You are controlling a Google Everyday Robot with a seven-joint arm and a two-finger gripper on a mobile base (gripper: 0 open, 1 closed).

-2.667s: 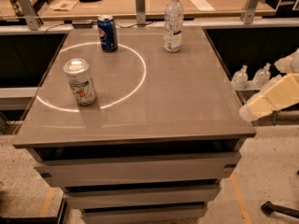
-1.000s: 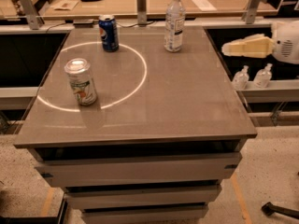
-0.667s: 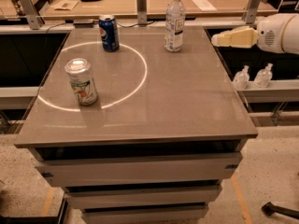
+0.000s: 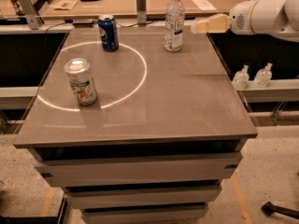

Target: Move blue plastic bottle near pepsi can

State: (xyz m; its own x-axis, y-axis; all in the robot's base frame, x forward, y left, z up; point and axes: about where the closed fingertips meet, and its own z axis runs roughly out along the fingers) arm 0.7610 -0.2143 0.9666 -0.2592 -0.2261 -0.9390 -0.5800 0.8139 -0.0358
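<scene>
The blue plastic bottle [image 4: 174, 21], clear with a white cap and pale label, stands upright at the far right of the grey table [image 4: 182, 101]. The pepsi can [image 4: 108, 32], dark blue with a silver top, stands at the far left-centre, well apart from the bottle. My gripper [image 4: 198, 26] reaches in from the right on a white arm, at about the bottle's mid height. Its cream fingers point left, a short gap to the right of the bottle, touching nothing.
A white-silver can with green and red print [image 4: 81, 81] stands at the table's left. A ring of light lies across the tabletop. Two small bottles [image 4: 252, 76] sit on a ledge beyond the right edge. A metal post [image 4: 140, 5] stands behind the table.
My gripper has swung left toward the bottle. It now sits close beside it. Bottle and cans have not moved.
</scene>
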